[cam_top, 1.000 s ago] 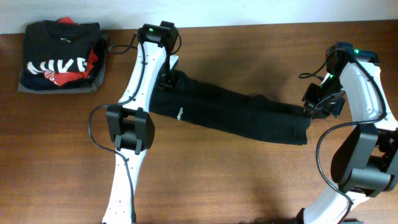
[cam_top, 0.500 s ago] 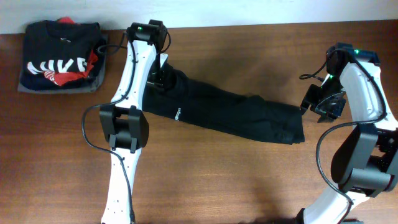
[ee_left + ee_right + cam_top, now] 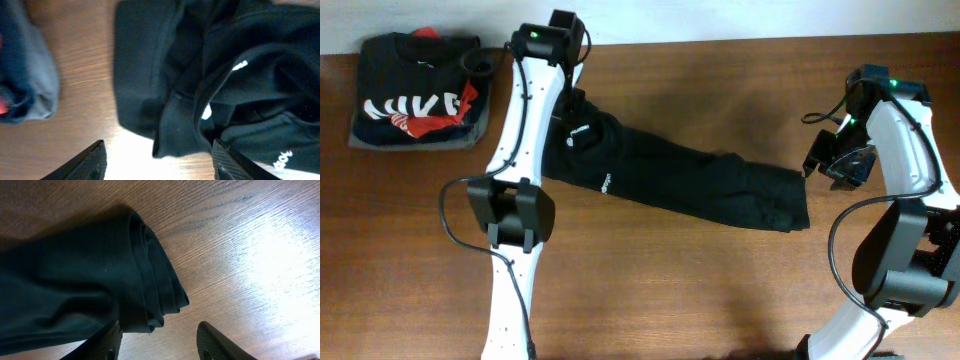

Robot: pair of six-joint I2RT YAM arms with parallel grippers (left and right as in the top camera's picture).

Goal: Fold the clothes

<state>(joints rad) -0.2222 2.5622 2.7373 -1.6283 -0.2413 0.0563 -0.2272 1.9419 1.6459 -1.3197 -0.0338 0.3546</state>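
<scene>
The clothes (image 3: 690, 185), a plain black garment, lie in a long rumpled band slanting from the upper left to the lower right of the table. The neck label (image 3: 582, 130) shows at the left end and a tiny white logo (image 3: 606, 183) near it. My left gripper (image 3: 569, 104) hovers open just behind the collar end (image 3: 165, 95), nothing between its fingers (image 3: 92, 162). The right gripper (image 3: 841, 165) is open beside the bunched right end (image 3: 150, 290); the cloth's edge lies close to its left finger (image 3: 107, 342), not pinched.
A folded stack, a black top with white letters and red print on a grey garment (image 3: 415, 90), sits at the far left corner; its grey edge (image 3: 30, 75) shows left of the collar. Bare wood (image 3: 720, 290) lies in front.
Both grippers opened and let go of the garment's ends. The left arm drew back toward the table's far edge. The right end slackened and slid slightly left.
</scene>
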